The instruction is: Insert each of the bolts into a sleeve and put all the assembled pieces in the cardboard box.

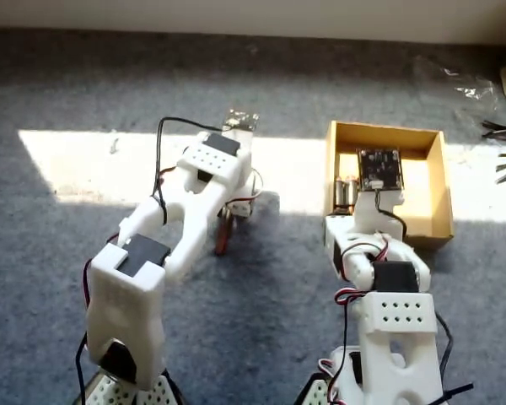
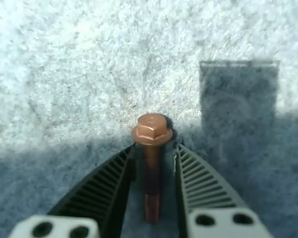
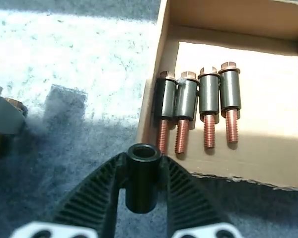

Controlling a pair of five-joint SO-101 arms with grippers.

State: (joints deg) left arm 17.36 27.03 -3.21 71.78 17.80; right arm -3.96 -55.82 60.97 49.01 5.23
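Left pincer (image 2: 154, 148): open around one copper bolt's shank, head outermost, over the grey table (image 2: 89, 74).
Right pincer (image 3: 143, 161): clamped on one black sleeve (image 3: 141, 181), bore open, just beside the cardboard box (image 3: 228, 20).
Step in hand: likely picking up the bolt to mate it with the sleeve. Then line the shank's tip up with the bore, keep both on one axis, and push until the head seats.
Count: four assembled pieces (image 3: 208, 99) side by side in the box; one loose bolt; one loose sleeve.

From above, the right arm (image 1: 379, 270) covers most assembled pieces (image 1: 345, 194) in the cardboard box (image 1: 422, 190).
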